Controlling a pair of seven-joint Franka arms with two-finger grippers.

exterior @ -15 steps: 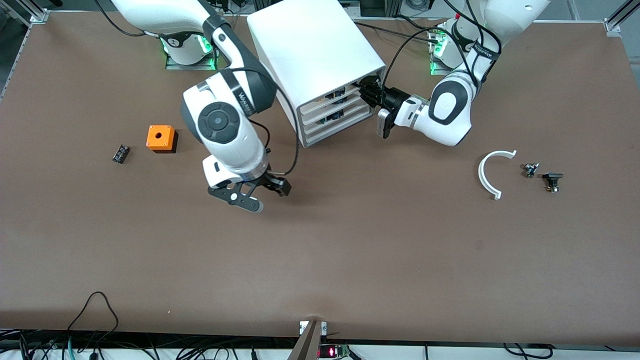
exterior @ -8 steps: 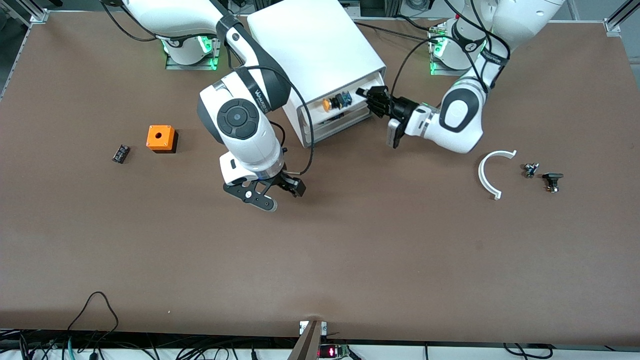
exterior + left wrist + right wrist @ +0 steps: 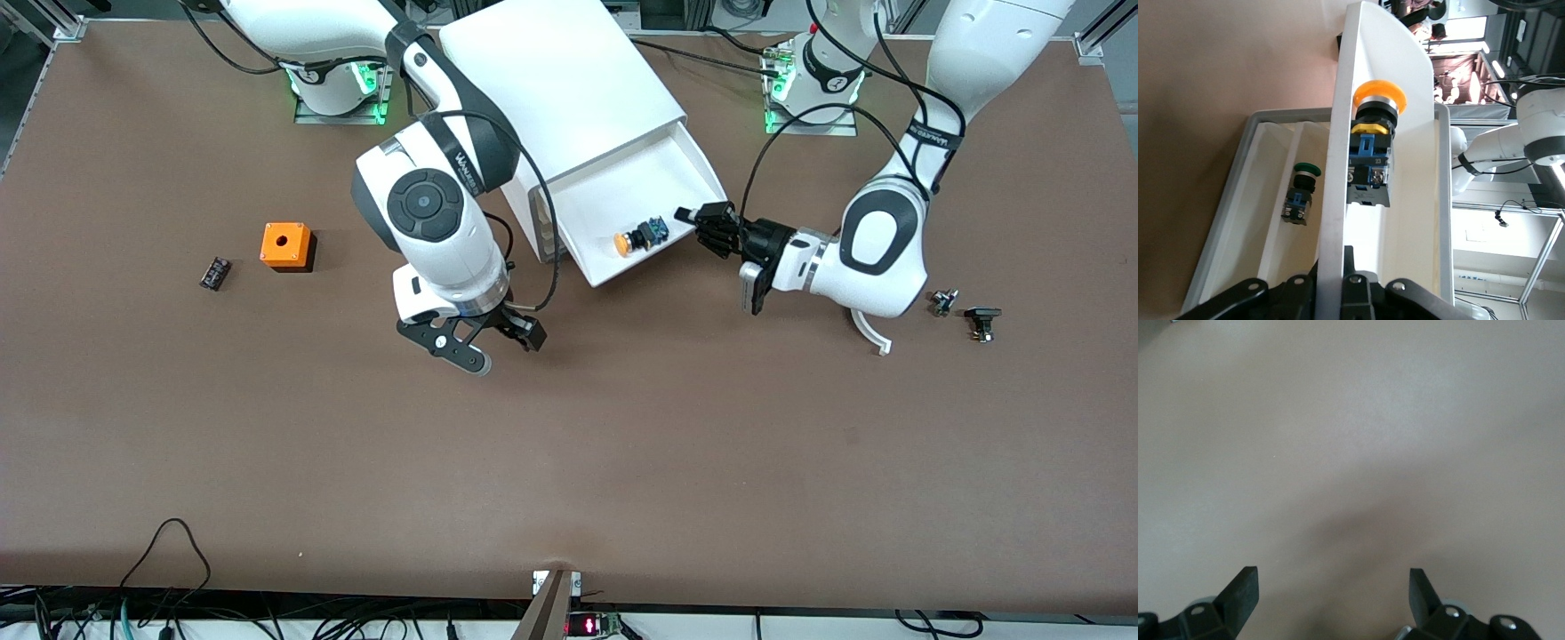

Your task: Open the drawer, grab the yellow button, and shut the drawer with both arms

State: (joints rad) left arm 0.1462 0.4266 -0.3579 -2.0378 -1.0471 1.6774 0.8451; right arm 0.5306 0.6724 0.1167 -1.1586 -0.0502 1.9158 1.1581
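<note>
Front view first: the left gripper is clamped on the front edge of the drawer, at the corner toward the left arm's end of the table; the left wrist view confirms it, with the black fingers pinched together on the drawer's thin white wall; the top drawer stands well out of the white cabinet, so the opening step looks done or nearly so. The button lies inside that drawer near its front edge, orange cap and blue-black body on their side, untouched; a second, green-capped button sits in the drawer below. The right gripper hangs over bare table just beside the cabinet, its jaws spread wide and holding nothing; the right wrist view shows only tabletop between its fingertips. Left to do, as I judge it: the right arm must reach in and lift the button; then the drawer must be pushed shut.
</note>
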